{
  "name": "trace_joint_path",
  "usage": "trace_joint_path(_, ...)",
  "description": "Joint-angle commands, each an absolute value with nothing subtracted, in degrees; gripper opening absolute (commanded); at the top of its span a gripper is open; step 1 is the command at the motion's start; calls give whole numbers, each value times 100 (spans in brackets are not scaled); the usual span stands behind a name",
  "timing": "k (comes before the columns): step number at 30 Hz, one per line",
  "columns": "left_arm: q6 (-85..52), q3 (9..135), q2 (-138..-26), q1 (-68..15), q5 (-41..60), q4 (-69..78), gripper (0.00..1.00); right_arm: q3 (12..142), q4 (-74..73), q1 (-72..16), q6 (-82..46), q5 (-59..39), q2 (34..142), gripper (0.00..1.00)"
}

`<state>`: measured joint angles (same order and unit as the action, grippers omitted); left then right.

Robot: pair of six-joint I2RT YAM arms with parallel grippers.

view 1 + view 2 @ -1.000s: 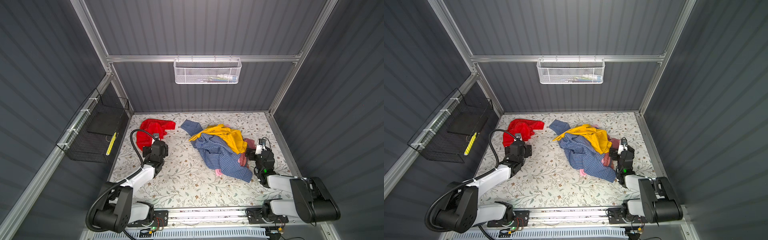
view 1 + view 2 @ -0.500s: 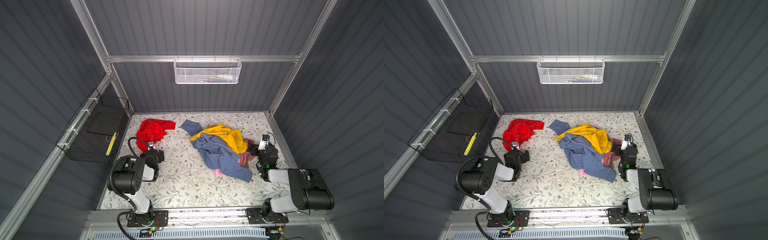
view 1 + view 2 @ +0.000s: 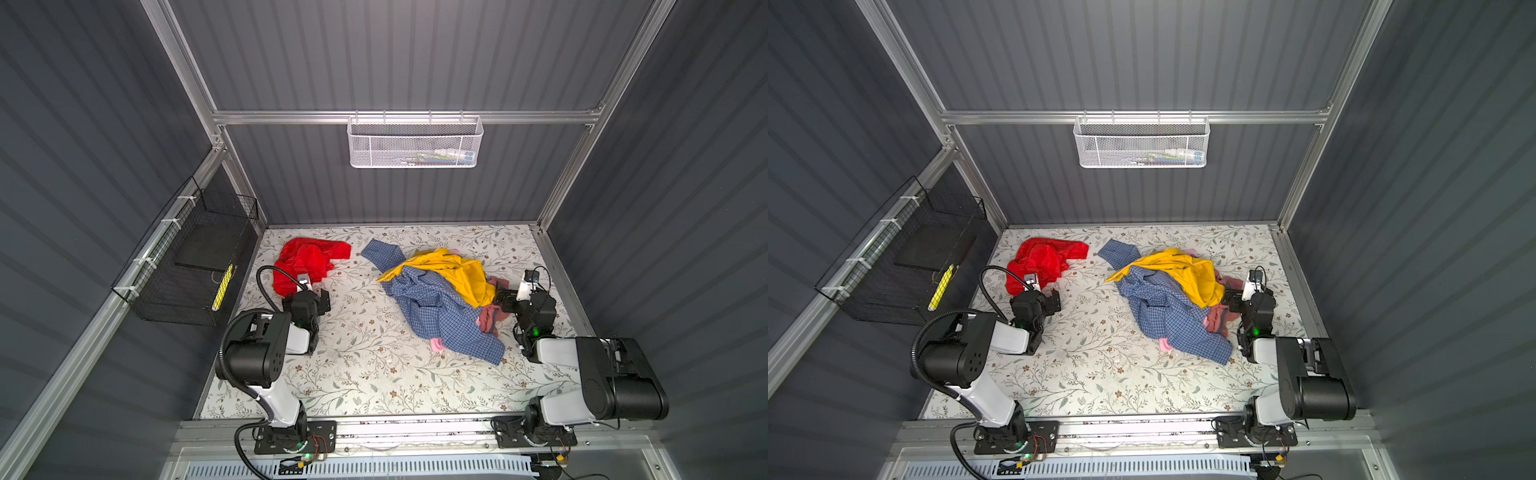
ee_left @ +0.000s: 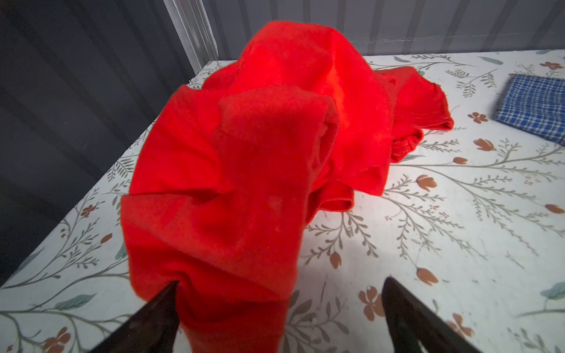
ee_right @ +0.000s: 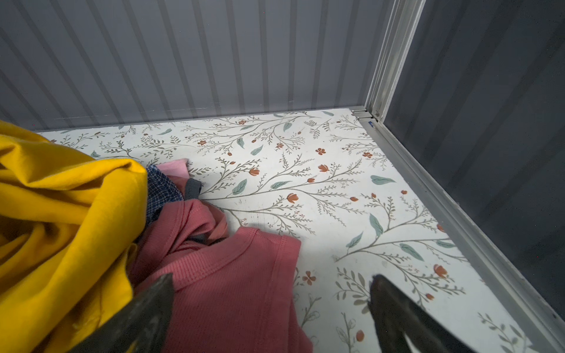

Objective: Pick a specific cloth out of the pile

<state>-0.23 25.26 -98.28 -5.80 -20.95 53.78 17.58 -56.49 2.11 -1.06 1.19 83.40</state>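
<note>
The cloth (image 3: pixel 309 259) (image 3: pixel 1044 259), bright red-orange, lies crumpled apart at the far left of the floral table. In the left wrist view the cloth (image 4: pixel 260 152) has its near end between the open fingers of my left gripper (image 4: pixel 280 282) (image 3: pixel 309 293), and one fingertip (image 4: pixel 171 293) touches the fabric. The pile (image 3: pixel 440 299) (image 3: pixel 1171 299) is a yellow garment (image 5: pixel 61 220) over a blue checked shirt (image 3: pixel 440 316), with pink pieces at its right edge. My right gripper (image 5: pixel 272 278) (image 3: pixel 505 297) stands open over a pink ribbed piece (image 5: pixel 232 290) there.
A black wire basket (image 3: pixel 195 266) hangs on the left wall and a white mesh basket (image 3: pixel 415 141) on the back wall. Grey walls and aluminium rails (image 5: pixel 452 214) close in the table (image 3: pixel 365 353) on three sides. A sleeve of the checked shirt (image 4: pixel 535 107) reaches towards the cloth.
My left arm has folded up, its elbow now raised near the table's front. My left gripper has moved lower and a little to the side, my right one stays almost where it was, both still open. The cloth and the pile have not moved.
</note>
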Motion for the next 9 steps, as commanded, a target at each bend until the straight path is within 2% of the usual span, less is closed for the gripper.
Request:
trace_joint_path(1,-93,2601,-9842,-580,-2128,5434,100,1834,-5652,228,-141,42,8365,99)
trace_joint_path(9,-92,2611,-9838,-580,-2124,5408,100,1837,-5653,228,-140,32,8359,99)
